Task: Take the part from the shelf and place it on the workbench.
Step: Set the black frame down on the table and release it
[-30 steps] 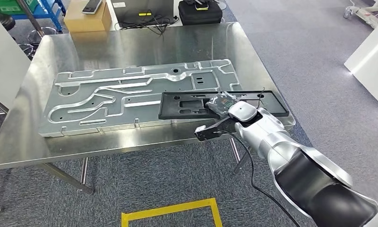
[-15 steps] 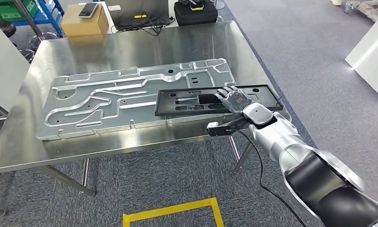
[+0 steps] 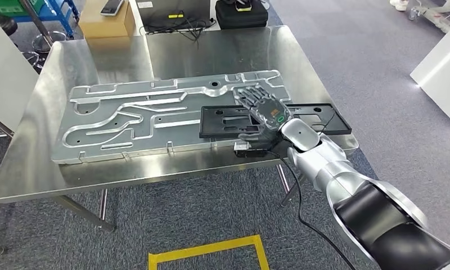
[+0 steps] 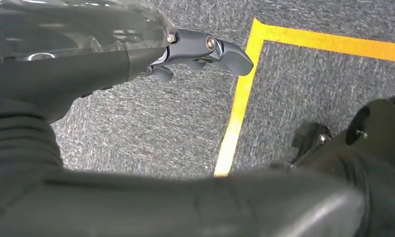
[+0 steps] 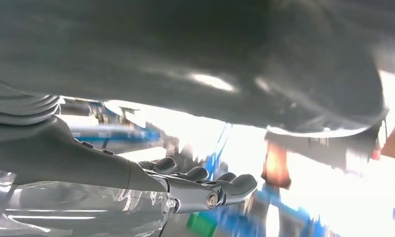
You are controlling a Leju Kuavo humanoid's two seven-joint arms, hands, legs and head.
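Flat black rectangular plastic frame part [image 3: 301, 118] lying on the stainless steel workbench [image 3: 155, 50], one end overlapping the large grooved aluminium plate [image 3: 155, 115]. Right hand [image 3: 262, 107] above the frame's middle, palm down, fingers straight and spread, grasping nothing. Left hand [image 4: 151, 44] hanging over grey carpet [image 4: 151, 123] beside a yellow floor tape line [image 4: 237, 106], fingers apart and holding nothing.

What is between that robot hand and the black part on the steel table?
Nothing visible. The right hand hangs open, fingers spread, directly above the black frame part, which already lies on the workbench, partly overlapping the big aluminium plate.
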